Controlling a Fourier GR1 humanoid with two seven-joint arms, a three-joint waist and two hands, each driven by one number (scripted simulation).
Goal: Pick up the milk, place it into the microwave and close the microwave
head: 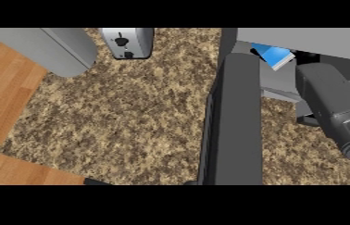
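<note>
At seven o'clock, a dark sliver of the left hand (pixel 96 182) shows; I cannot tell its state. A silver metal toaster (pixel 127 42) is at eleven. Right of the dark open microwave door (pixel 232 122), the blue-and-white milk carton (pixel 274 55) sits tilted inside the grey microwave (pixel 294 36) at two o'clock. The right hand (pixel 311 60) is beside it; I cannot tell whether it grips. Best to let go, withdraw clear, then swing the door shut.

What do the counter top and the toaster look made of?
Counter top: looks like stone, probably granite, from its brown-and-tan speckle; finish unclear. Toaster: seems metal, silver-grey with pale sheen on its sides; its black lever may be plastic.
</note>
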